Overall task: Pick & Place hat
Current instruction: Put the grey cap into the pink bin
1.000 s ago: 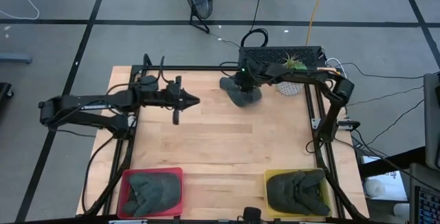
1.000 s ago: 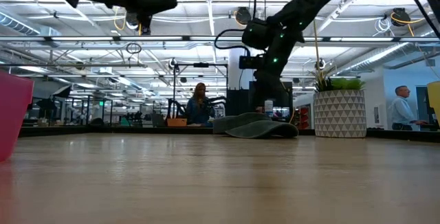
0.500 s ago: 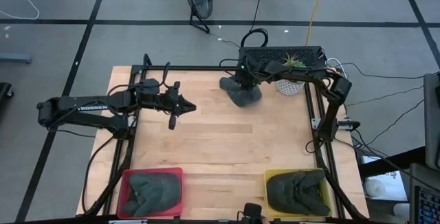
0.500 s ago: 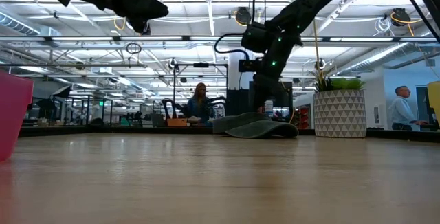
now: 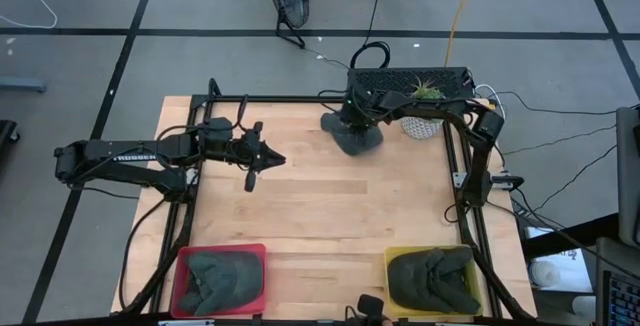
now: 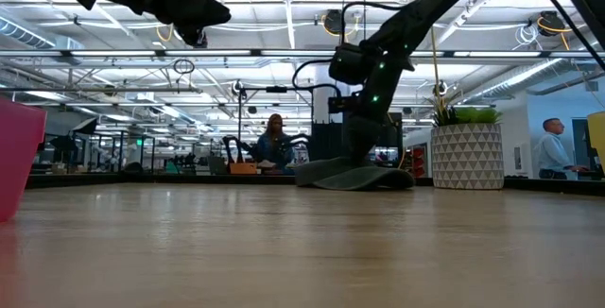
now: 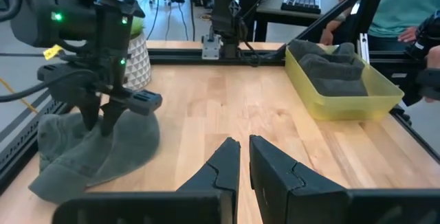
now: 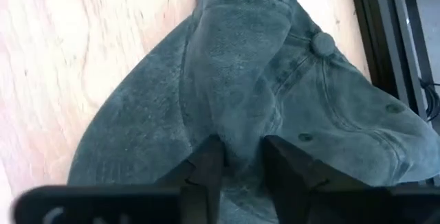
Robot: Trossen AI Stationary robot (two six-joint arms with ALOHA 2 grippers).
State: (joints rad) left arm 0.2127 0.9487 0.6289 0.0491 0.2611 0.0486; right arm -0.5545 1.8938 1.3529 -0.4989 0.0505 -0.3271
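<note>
L arm reaches in over the tabletop [image 5: 320, 201] from the left side, its pincer [image 5: 268, 158] hanging above bare wood mid-left, well apart from everything; fingers [image 7: 227, 162] nearly together, narrow slit only, nothing held. Near-left corner: red bin [image 5: 221, 280] w/ dark hats piled inside. Centre far edge: grey-green hat [image 5: 352, 138] lying crumpled on the wood, just beside the black frame rail [image 5: 300, 99]. R pincer [image 5: 352, 126] is down on that hat, coming from the R arm that arcs over from the right side; wrist view shows its two fingers [image 8: 206, 162] straddling a raised fold of the fabric, cloth between them, hat [image 8: 261, 80] lying on the tabletop w/ its top button visible. Jaws set fairly narrow around the fold; can't tell if they actually pinch it. Low view: same pincer [image 6: 359, 147] pressed onto the flat heap of hat [image 6: 354, 176]. Right of the hat, far edge: white patterned planter [image 5: 420, 123] w/ green plant. Near-right corner: yellow bin [image 5: 433, 280] w/ more dark hats.
</note>
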